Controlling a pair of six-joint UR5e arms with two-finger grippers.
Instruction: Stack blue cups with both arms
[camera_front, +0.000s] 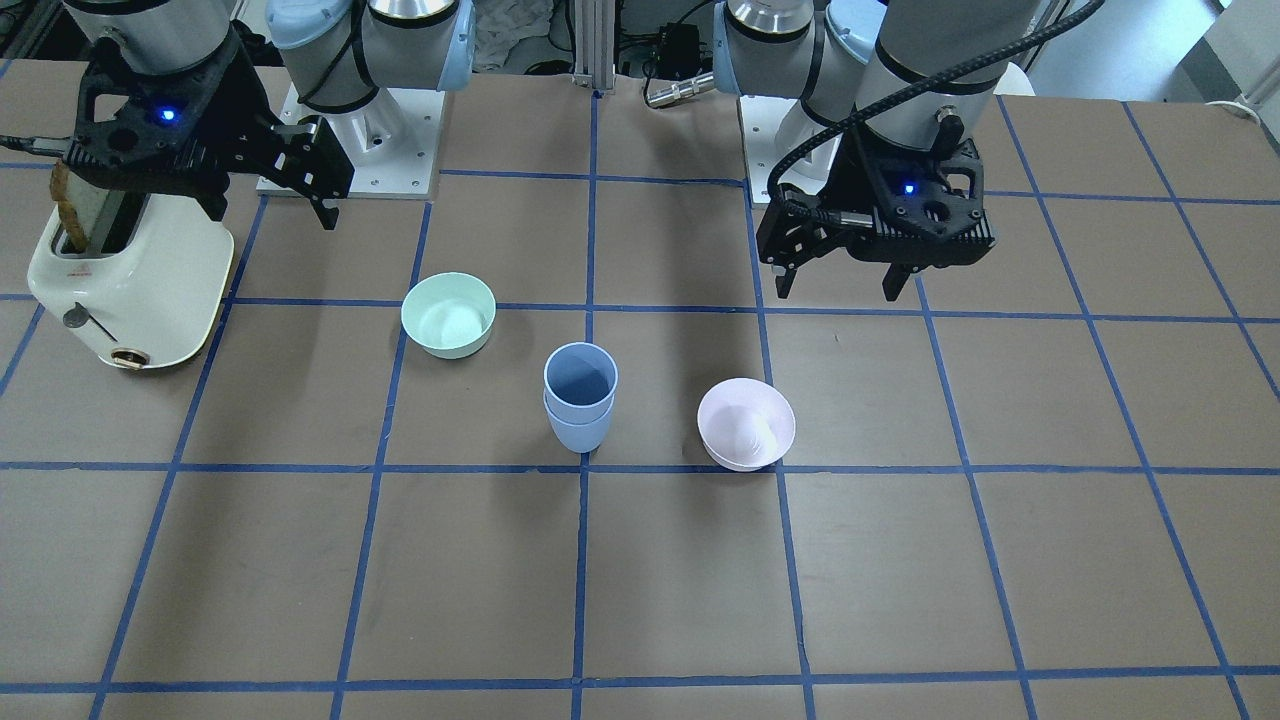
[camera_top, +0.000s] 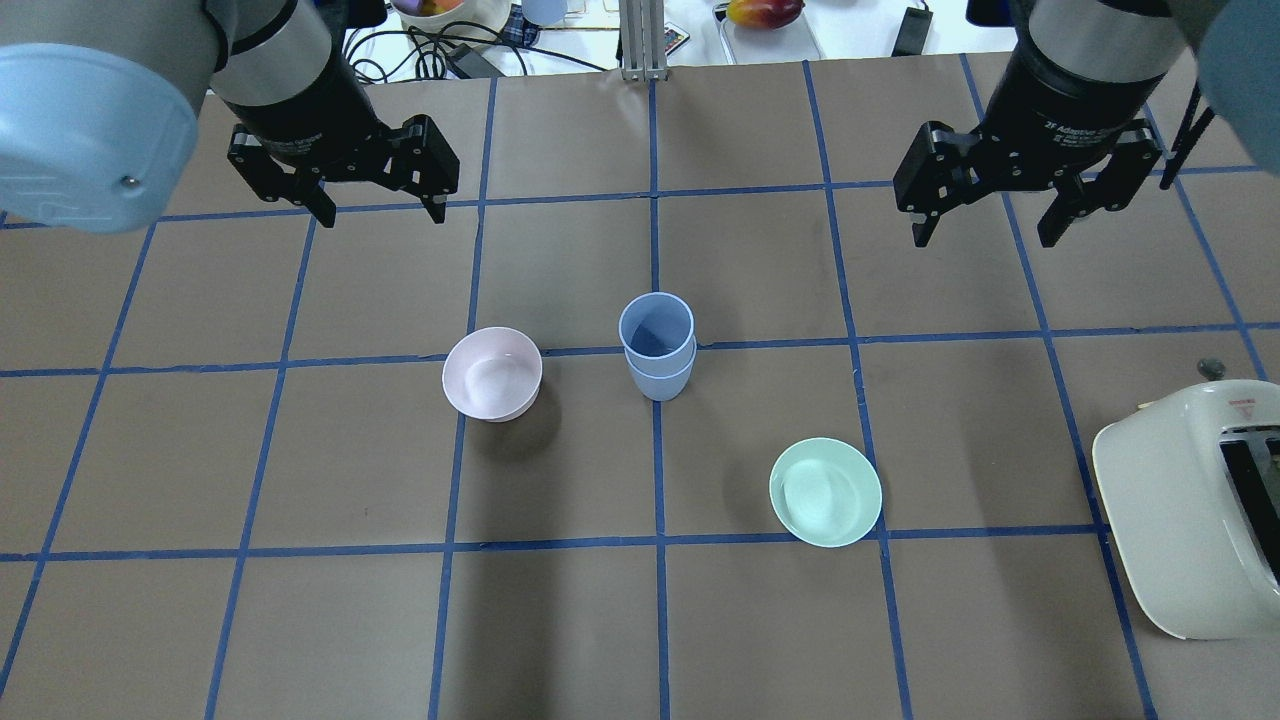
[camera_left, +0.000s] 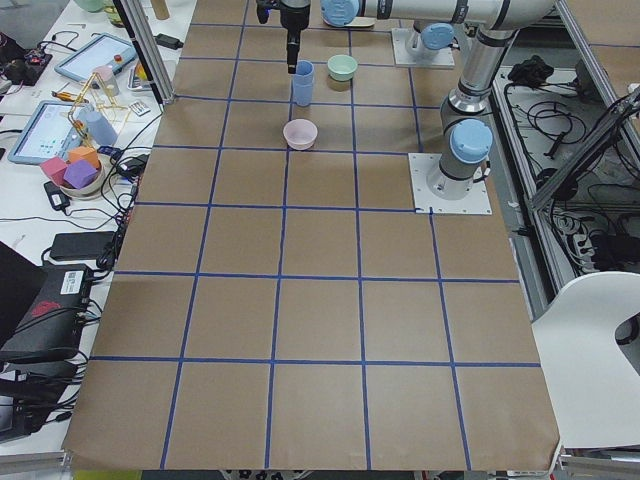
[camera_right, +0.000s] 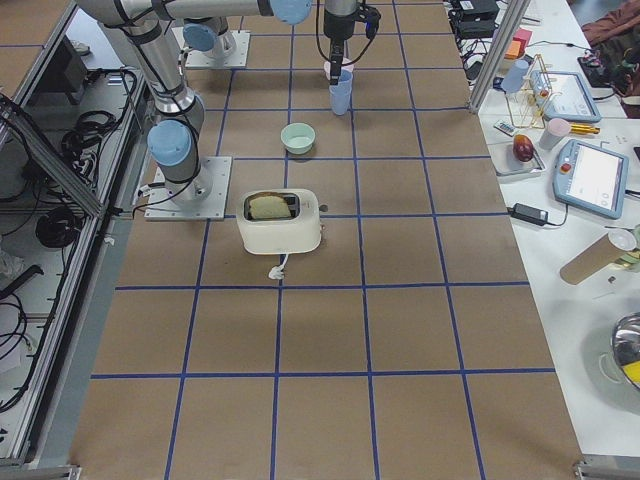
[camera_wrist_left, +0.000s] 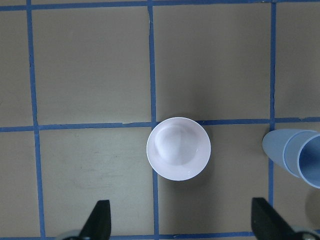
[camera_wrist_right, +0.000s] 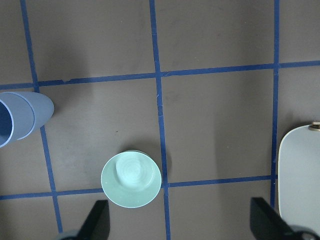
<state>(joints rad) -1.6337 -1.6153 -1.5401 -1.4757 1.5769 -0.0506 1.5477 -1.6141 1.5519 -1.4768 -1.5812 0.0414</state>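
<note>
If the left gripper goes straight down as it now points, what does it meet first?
Likely the pink bowl or the bare table just beside it: in the wrist view the bowl sits centred ahead of the open left gripper. Depth is unclear.

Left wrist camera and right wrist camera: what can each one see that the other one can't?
Only the left wrist view shows the round pale pink plastic bowl, in the middle of its picture. Only the right wrist view shows the round mint green plastic bowl and an edge of the cream toaster. Both show the two pale blue plastic cups, one nested inside the other, at the side of the picture. Both also show the brown table with its blue tape lines.
</note>
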